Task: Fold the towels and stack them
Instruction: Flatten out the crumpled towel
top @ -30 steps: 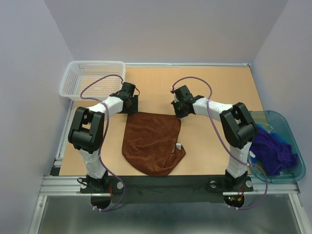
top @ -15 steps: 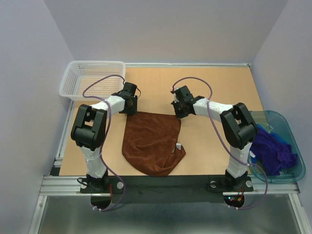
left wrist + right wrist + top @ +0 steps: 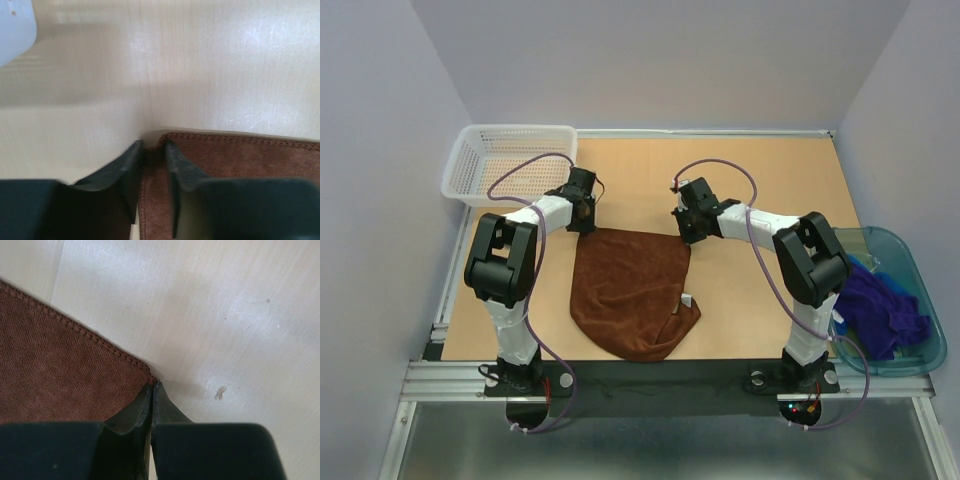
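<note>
A rust-brown towel (image 3: 630,290) lies spread on the table, its near part rumpled, with a small white tag (image 3: 687,299) at its right edge. My left gripper (image 3: 587,226) sits low at the towel's far left corner. In the left wrist view its fingers (image 3: 131,160) stand a narrow gap apart, and the hemmed corner (image 3: 153,150) lies between them. My right gripper (image 3: 688,234) is at the far right corner. In the right wrist view it (image 3: 153,386) is pressed shut on the tip of the towel (image 3: 60,365). A dark purple towel (image 3: 880,305) and a bright blue towel (image 3: 882,271) lie heaped in the bin.
A teal plastic bin (image 3: 932,352) at the right table edge holds the other two towels. A white mesh basket (image 3: 470,160) stands at the far left corner, its corner showing in the left wrist view (image 3: 12,30). Grey walls enclose the table on three sides.
The left gripper's jaws have narrowed around the towel's far left corner. The right gripper has stayed shut on the far right corner. The towel has not moved.
</note>
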Robot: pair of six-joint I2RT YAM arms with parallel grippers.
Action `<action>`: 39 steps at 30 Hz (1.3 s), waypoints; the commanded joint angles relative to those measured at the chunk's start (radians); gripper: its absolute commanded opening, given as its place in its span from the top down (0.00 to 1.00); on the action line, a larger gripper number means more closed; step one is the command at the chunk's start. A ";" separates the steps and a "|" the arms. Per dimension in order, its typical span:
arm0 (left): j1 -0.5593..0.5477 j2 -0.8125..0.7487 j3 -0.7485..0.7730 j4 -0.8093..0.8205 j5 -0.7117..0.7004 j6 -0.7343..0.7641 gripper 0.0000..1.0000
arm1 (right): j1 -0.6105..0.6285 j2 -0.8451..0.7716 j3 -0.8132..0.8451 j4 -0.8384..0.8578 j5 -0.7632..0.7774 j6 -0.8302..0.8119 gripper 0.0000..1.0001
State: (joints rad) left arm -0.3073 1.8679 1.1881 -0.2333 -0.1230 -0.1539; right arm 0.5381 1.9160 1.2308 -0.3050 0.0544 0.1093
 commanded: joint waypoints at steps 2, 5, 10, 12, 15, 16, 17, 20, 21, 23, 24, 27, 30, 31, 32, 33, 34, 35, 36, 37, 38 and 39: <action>0.013 0.039 -0.004 -0.020 -0.001 0.034 0.76 | -0.003 0.074 -0.076 -0.132 0.058 -0.020 1.00; 0.013 0.039 -0.015 -0.018 -0.006 0.037 0.97 | -0.003 0.071 -0.079 -0.132 0.068 -0.019 1.00; 0.013 -0.032 -0.004 -0.028 -0.020 0.034 1.00 | -0.003 0.020 -0.039 -0.135 0.108 -0.020 1.00; 0.013 -0.097 0.024 -0.034 -0.020 0.028 1.00 | -0.012 -0.012 -0.016 -0.137 0.134 -0.016 1.00; 0.011 -0.182 0.094 -0.043 -0.021 0.021 1.00 | -0.038 -0.081 0.067 -0.143 0.171 -0.014 1.00; 0.008 -0.203 0.117 -0.046 -0.020 0.020 1.00 | -0.047 -0.101 0.091 -0.144 0.182 -0.014 1.00; 0.005 -0.220 0.143 -0.047 -0.015 0.020 1.00 | -0.056 -0.118 0.117 -0.148 0.194 -0.016 1.00; -0.006 -0.274 0.310 -0.049 0.005 0.019 1.00 | -0.099 -0.195 0.282 -0.152 0.275 -0.043 0.99; -0.009 -0.279 0.350 -0.050 0.016 0.017 1.00 | -0.105 -0.205 0.318 -0.152 0.292 -0.052 1.00; -0.018 -0.286 0.436 -0.051 0.029 0.011 1.00 | -0.124 -0.227 0.398 -0.151 0.330 -0.074 1.00; -0.021 -0.288 0.480 -0.051 0.036 0.011 1.00 | -0.139 -0.235 0.435 -0.151 0.341 -0.098 0.99; -0.029 -0.300 0.646 -0.028 0.077 0.008 1.00 | -0.159 -0.256 0.597 -0.149 0.378 -0.173 0.99; -0.045 -0.325 0.801 0.014 0.108 0.010 1.00 | -0.162 -0.270 0.731 -0.151 0.400 -0.245 0.99; -0.050 -0.334 0.821 0.026 0.117 0.013 1.00 | -0.162 -0.275 0.755 -0.151 0.400 -0.261 1.00; -0.055 -0.345 0.837 0.040 0.118 0.016 1.00 | -0.161 -0.290 0.801 -0.151 0.404 -0.273 1.00; -0.067 -0.372 0.852 0.069 0.146 0.030 1.00 | -0.162 -0.301 0.815 -0.149 0.406 -0.295 0.99; -0.073 -0.387 0.851 0.086 0.152 0.037 1.00 | -0.162 -0.310 0.829 -0.149 0.404 -0.307 1.00; -0.082 -0.407 0.846 0.100 0.157 0.048 1.00 | -0.162 -0.340 0.841 -0.149 0.401 -0.316 0.99; -0.088 -0.446 0.832 0.123 0.163 0.068 1.00 | -0.162 -0.359 0.842 -0.149 0.386 -0.338 1.00; -0.105 -0.466 0.820 0.132 0.169 0.079 1.00 | -0.162 -0.383 0.839 -0.148 0.371 -0.350 1.00; -0.111 -0.489 0.805 0.141 0.172 0.086 1.00 | -0.162 -0.432 0.816 -0.146 0.333 -0.364 1.00; -0.118 -0.539 0.786 0.164 0.177 0.094 1.00 | -0.162 -0.463 0.803 -0.146 0.312 -0.381 0.99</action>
State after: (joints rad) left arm -0.4206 1.4651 1.9877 -0.1989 0.0723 -0.1265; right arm 0.3943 1.5631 2.0430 -0.4385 0.3492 -0.1596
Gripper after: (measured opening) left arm 0.073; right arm 0.022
